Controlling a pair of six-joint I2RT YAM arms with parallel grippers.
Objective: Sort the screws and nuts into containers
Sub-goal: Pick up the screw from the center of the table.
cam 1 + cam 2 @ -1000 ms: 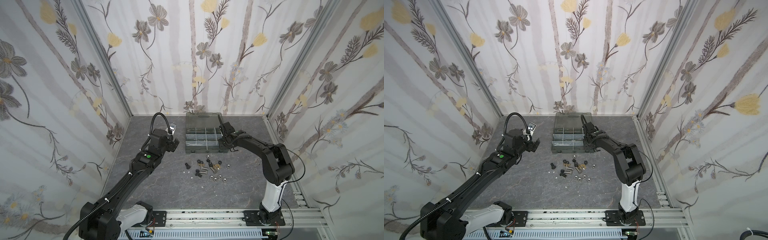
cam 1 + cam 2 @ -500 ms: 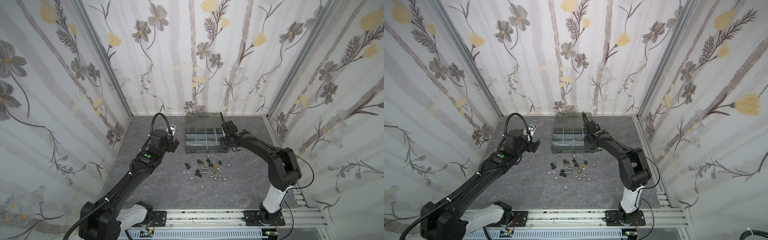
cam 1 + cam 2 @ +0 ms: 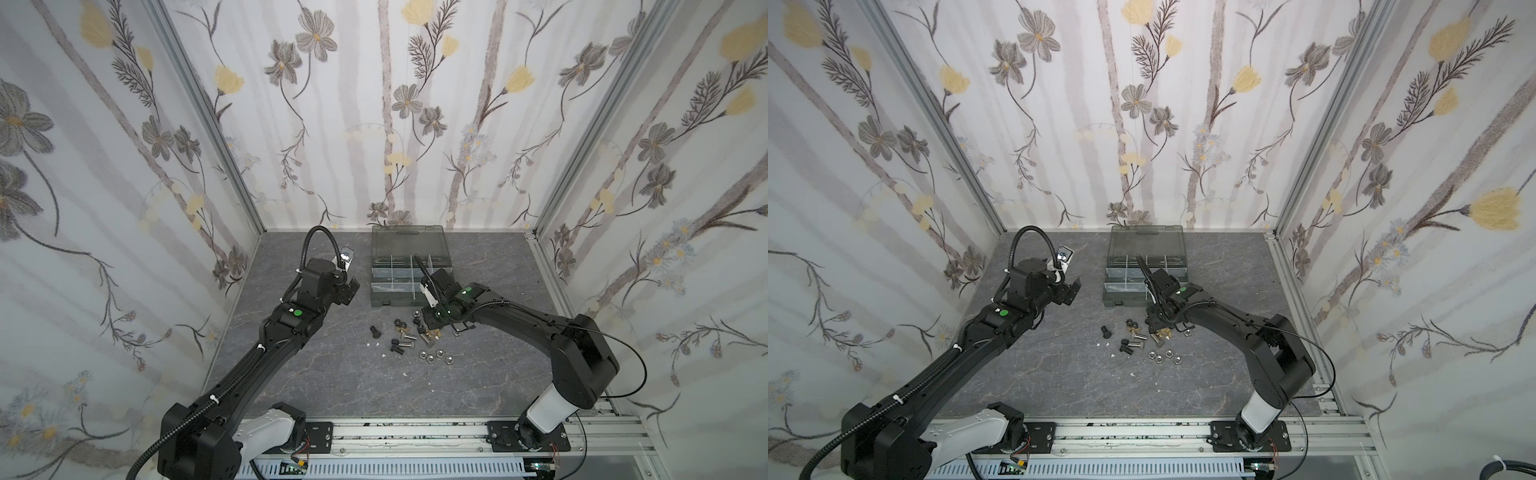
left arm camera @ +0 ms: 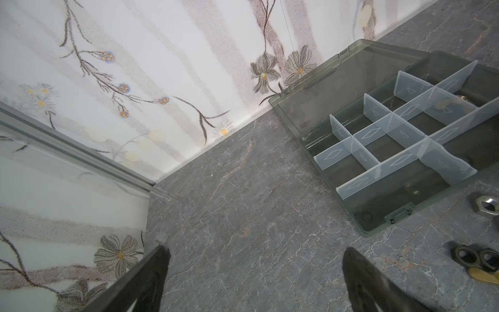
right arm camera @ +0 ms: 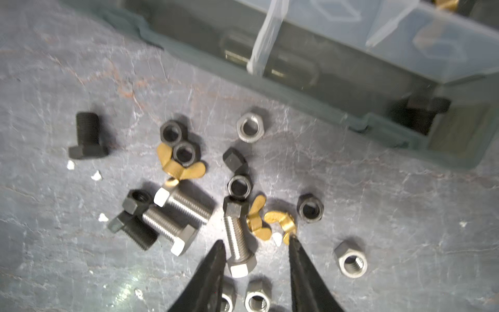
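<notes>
- The left gripper (image 3: pixel 350 287) hangs over the bare grey table (image 3: pixel 316 374), just left of the organizer case (image 3: pixel 388 302). Its jaws are spread wide with nothing between them. In the left wrist view its fingers (image 4: pixel 151 272) stand well apart above the stone-patterned surface.
- The case sits toward the back wall with its smoky lid (image 3: pixel 409 240) laid open behind it. Translucent dividers (image 4: pixel 378 127) split it into compartments. A brass piece (image 4: pixel 445 104) lies in one of them, though which one I cannot tell.
- A lone black screw (image 3: pixel 375 331) lies before the case's left end, apart from the rest, with white flecks (image 3: pixel 376 344) beside it.
- The loose heap lies on the table just in front of the case. It holds silver screws (image 5: pixel 186 206), black hex nuts (image 5: pixel 170 132) and brass wing nuts (image 5: pixel 181 169), many of them touching.
- Four silver nuts (image 3: pixel 438 353) sit together on the near side of the heap.
- The right gripper (image 5: pixel 256 241) is low over the heap with its jaws parted. They straddle one silver screw (image 5: pixel 237 232) without pinching it, with a gap on each side. One fingertip is touching or just beside a wing nut (image 5: pixel 280 220).
- In the right wrist view the fingers partly hide some silver nuts.
- The right arm's wrist (image 3: pixel 455 291) covers the case's right front corner in both top views.
</notes>
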